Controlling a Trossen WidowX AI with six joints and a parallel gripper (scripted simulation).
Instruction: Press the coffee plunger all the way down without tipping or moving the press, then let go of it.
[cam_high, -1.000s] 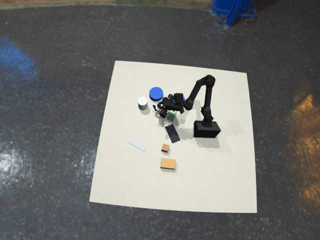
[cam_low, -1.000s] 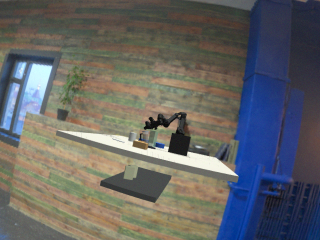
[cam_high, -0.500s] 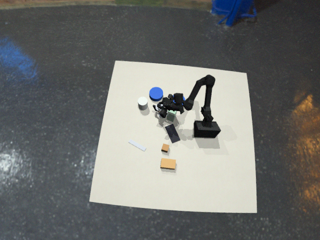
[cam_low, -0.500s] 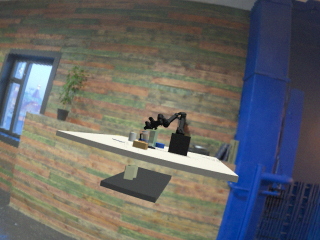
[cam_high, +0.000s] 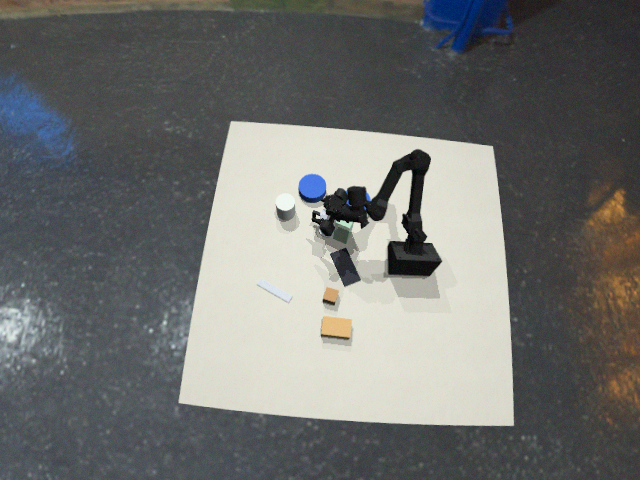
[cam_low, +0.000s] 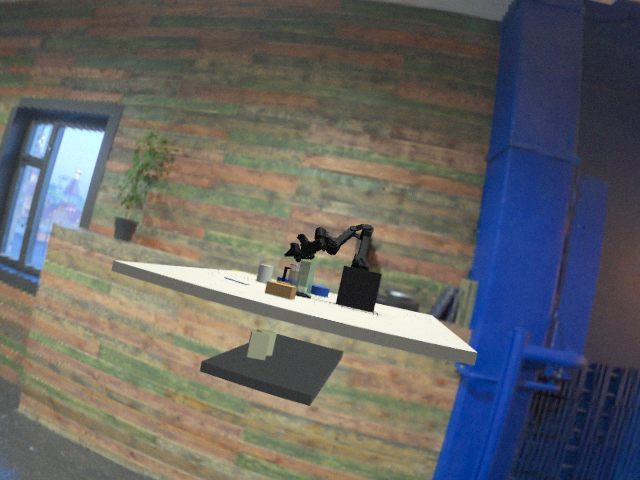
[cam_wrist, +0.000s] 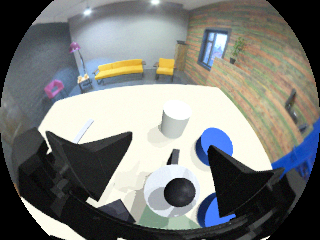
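The coffee press (cam_wrist: 159, 195) (cam_low: 293, 270) stands upright on the white table top (cam_high: 423, 361). In the top view my gripper mostly hides it. Its black plunger knob (cam_wrist: 179, 192) stands raised, well above the pale lid. My gripper (cam_wrist: 171, 143) (cam_high: 319, 217) (cam_low: 292, 251) is wide open. Its two fingers stand apart on either side of the knob, a little above it, and touch nothing. The press's dark handle (cam_wrist: 172, 158) points away from me in the wrist view.
A pale green box (cam_high: 342, 231) (cam_wrist: 175, 224) stands right beside the press. A white cylinder (cam_high: 285, 206) (cam_wrist: 176, 119) and a blue disc (cam_high: 312, 187) (cam_wrist: 215, 144) lie just beyond. A dark slab (cam_high: 345, 266), a white strip (cam_high: 274, 290) and two orange blocks (cam_high: 330, 295) (cam_high: 336, 327) lie nearer the front.
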